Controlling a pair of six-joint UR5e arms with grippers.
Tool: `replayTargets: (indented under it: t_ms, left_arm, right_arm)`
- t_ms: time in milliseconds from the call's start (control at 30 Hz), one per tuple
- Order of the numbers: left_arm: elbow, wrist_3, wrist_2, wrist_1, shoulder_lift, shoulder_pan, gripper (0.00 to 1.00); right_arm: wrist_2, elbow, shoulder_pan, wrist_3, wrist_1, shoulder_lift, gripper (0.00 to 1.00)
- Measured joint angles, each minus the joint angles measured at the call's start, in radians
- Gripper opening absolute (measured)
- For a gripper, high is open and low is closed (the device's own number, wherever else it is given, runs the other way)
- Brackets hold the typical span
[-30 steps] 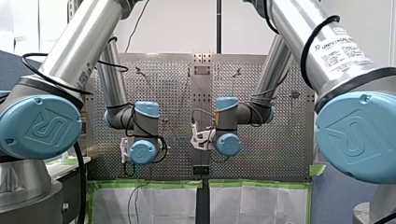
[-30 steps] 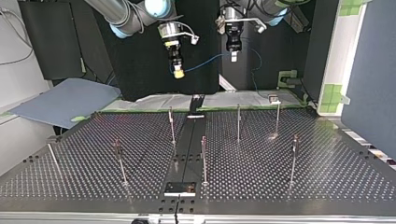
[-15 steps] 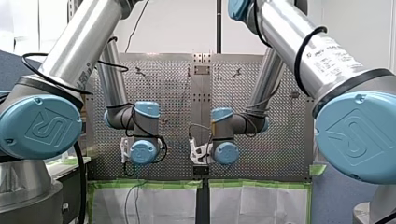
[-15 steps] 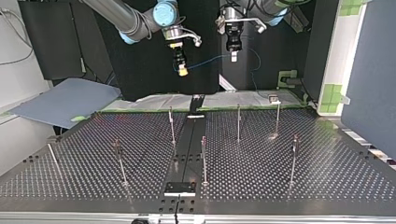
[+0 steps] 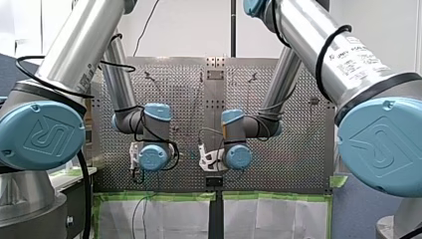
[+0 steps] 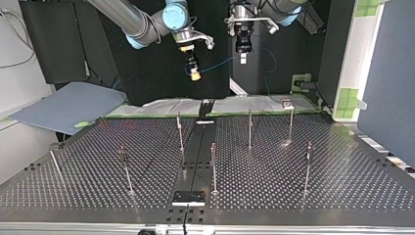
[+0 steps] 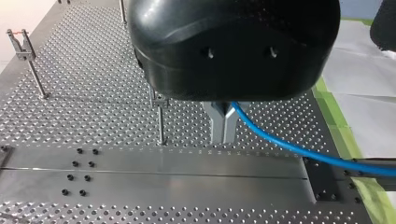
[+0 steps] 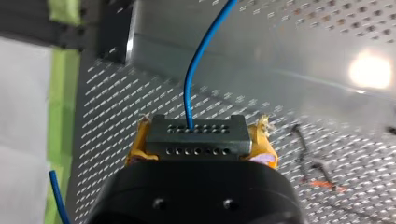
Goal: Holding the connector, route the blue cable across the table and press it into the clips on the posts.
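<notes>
Blue cable (image 7: 280, 143) unclipped, upper centre of top view (posts (image 6: 249, 128) bare); right gripper (image 8: 200, 145) clamps connector (image 8: 196, 134), left gripper (image 7: 223, 122) pinches cable.

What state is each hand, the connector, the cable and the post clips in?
left hand, shut on the blue cable.
right hand, shut on the connector.
connector, gripped at both sides.
blue cable, hanging in air between both hands, in no clip.
post clips, empty.

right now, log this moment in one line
right end effector: shut on connector | left end effector: shut on cable | cable: aloft, not in clips
</notes>
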Motion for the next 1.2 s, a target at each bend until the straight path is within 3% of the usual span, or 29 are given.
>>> replayTargets:
  t_ms: [300, 600, 733, 1000, 1200]
  left_arm:
    - [0.002, -0.004, -0.025, -0.079, 0.079, 0.01, 0.0]
    - [0.023, 0.023, -0.097, -0.162, 0.162, 0.033, 0.0]
    - [0.056, 0.005, -0.133, -0.199, 0.199, 0.036, 0.0]
    - [0.121, -0.03, -0.199, -0.264, 0.265, 0.049, 0.0]
    - [0.164, -0.033, -0.241, -0.306, 0.307, 0.066, 0.0]
  right_arm:
    - [-0.072, -0.058, 0.008, 0.069, 0.051, -0.077, 0.0]
    - [-0.138, -0.135, 0.021, 0.08, 0.125, -0.154, 0.0]
    - [-0.148, -0.169, 0.028, 0.087, 0.142, -0.188, 0.0]
    - [-0.161, -0.238, 0.031, 0.119, 0.156, -0.257, 0.0]
    - [-0.179, -0.286, 0.031, 0.127, 0.181, -0.258, 0.0]
